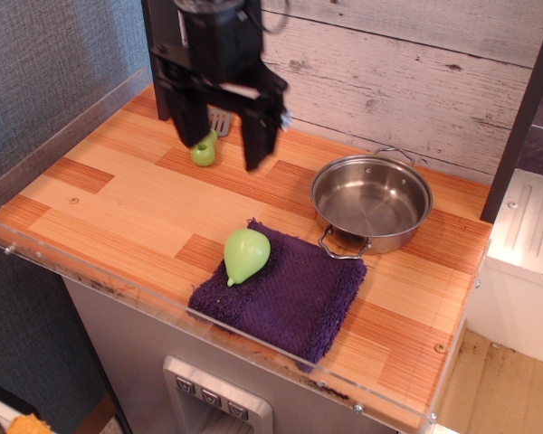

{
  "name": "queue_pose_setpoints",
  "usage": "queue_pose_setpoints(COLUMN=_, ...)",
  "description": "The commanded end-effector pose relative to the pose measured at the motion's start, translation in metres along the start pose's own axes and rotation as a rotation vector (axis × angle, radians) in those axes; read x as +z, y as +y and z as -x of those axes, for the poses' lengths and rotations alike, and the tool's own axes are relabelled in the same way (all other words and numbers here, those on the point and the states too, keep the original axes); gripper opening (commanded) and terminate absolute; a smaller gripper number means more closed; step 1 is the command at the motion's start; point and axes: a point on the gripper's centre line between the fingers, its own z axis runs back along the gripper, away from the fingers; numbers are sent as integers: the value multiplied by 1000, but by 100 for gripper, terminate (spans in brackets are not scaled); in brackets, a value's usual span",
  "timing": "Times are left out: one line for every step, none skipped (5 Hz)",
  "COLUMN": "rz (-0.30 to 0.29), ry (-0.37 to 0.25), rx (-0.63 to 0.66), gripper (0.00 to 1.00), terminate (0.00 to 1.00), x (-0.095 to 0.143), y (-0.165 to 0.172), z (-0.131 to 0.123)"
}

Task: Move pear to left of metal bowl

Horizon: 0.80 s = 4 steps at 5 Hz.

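Observation:
The light-green pear lies on the left part of a purple cloth near the table's front edge, its pointed tip toward the front. The metal bowl stands empty to the right, behind the cloth's right corner. My black gripper hangs above the table's back middle, open and empty, its two fingers spread wide. It is behind and above the pear, left of the bowl.
A green-handled spatula with a grey head lies at the back, partly hidden by my gripper. A clear plastic rim runs along the table's left and front edges. A white plank wall stands behind.

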Motion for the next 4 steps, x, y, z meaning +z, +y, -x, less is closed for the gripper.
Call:
queue_pose_setpoints(rz=-27, ry=-58, rx=-77, gripper=100, terminate=0, x=-4, y=-19, z=31)
queue_pose_setpoints(rz=-63, ry=-18, rx=-76, gripper=100, terminate=0, x=-19, y=-12, z=32)
queue_pose_setpoints(rz=-75, ry=-2, rx=-75, gripper=100, terminate=0, x=-32, y=-13, z=29)
queue_pose_setpoints(rz=-92, ry=21, rx=-79, gripper=100, terminate=0, x=-43, y=-18, z=24)
